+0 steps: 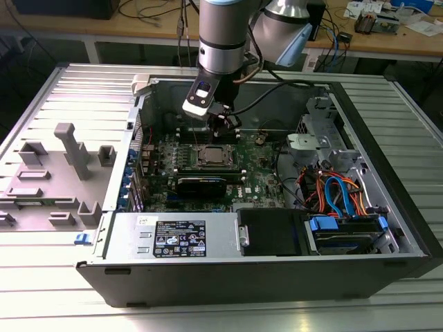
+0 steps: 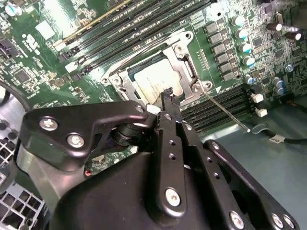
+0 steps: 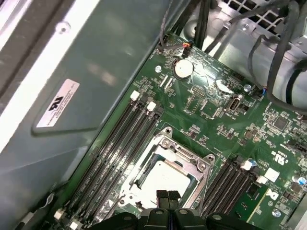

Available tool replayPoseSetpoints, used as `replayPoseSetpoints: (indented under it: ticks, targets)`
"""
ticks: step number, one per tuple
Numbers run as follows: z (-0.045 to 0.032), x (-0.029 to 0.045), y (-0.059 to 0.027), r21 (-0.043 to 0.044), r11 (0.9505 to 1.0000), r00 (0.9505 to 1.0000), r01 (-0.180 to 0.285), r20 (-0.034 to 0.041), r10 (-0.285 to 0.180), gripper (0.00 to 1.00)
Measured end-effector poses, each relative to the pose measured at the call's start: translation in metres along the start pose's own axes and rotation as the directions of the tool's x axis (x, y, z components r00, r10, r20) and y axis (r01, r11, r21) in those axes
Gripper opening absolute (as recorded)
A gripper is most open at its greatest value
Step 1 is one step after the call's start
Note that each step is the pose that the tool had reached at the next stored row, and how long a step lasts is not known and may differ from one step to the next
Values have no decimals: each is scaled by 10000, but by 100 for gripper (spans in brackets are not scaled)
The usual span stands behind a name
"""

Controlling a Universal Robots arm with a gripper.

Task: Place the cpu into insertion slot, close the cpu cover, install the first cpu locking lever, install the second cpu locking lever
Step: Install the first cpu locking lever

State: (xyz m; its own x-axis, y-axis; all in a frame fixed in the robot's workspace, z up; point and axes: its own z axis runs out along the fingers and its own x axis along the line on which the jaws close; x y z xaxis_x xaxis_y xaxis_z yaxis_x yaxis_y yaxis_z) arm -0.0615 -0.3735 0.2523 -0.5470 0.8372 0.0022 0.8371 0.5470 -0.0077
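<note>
The cpu [image 2: 154,78] [image 3: 162,178] lies flat in the insertion slot [image 1: 211,156] on the green board, its silvery top showing through the window of the cpu cover [image 2: 184,61] [image 3: 193,165], which lies down over it. A thin metal locking lever [image 2: 225,111] sticks out slantwise from one corner of the socket across the memory slots. My gripper [image 1: 223,128] [image 2: 168,95] [image 3: 167,195] hangs just above the socket's edge, shut, with its black fingertips pressed together and nothing between them.
Long black memory slots [image 3: 122,139] run along both sides of the socket. The open computer case has a grey side wall [image 3: 96,72], a power supply [image 1: 176,237] at the front, and coloured cables [image 1: 339,194] on the exterior view's right. A grey fixture [image 1: 66,159] stands outside the case.
</note>
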Motion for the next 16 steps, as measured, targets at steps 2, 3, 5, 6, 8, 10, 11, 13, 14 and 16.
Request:
replayPoseSetpoints:
  ticks: [2,3,5,6,8,10,11,13,14,16]
  targets:
    - [-1,0,-1,1,9991,9991,428,3,-428,11]
    - [-1,0,-1,3,9974,9974,716,6,-716,11]
    - [-1,0,-1,5,9933,9933,1152,10,-1152,11]
    - [-1,0,-1,5,9902,9902,1394,11,-1394,11]
    - [-1,0,-1,6,9849,9849,1732,14,-1732,11]
    - [-1,0,-1,8,9757,9757,2190,18,-2190,11]
    - [-1,0,-1,9,9714,9714,2376,19,-2376,11]
    - [-1,0,-1,11,9610,9610,2766,22,-2766,11]
    - [-1,1,-2,11,9552,9552,2959,25,-2959,11]
    - [-1,0,-2,11,9489,9489,3157,27,-3157,11]
